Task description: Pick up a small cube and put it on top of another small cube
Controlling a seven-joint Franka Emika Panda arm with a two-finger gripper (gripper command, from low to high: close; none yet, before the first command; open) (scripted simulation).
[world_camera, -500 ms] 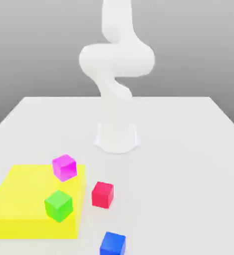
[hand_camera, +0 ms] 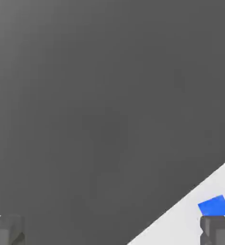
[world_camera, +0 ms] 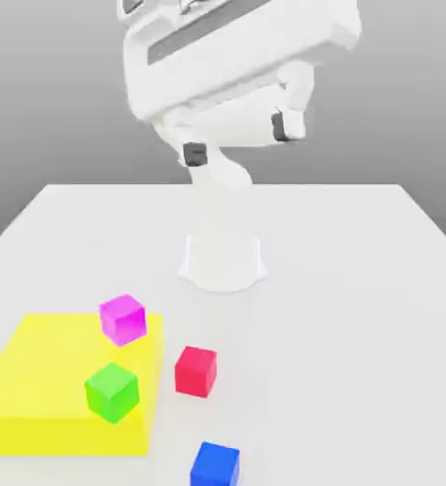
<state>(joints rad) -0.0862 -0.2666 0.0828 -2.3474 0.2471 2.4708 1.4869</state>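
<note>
The small blue cube rests on the white table at the front edge of the exterior view, and it also appears beside one fingertip in the hand view as the blue cube. My gripper hangs high above the table's far middle, well away from every cube. It is open, its dark fingertips spread wide with nothing between them. In the hand view the gripper is open too. A red cube sits just behind the blue one.
A flat yellow pad lies on the exterior view's left, carrying a green cube and a magenta cube. The arm's white base stands at the table's middle. Bare table stretches to the exterior view's right.
The hand has swung into the top of the exterior view, fingers spread. None of the cubes has moved.
</note>
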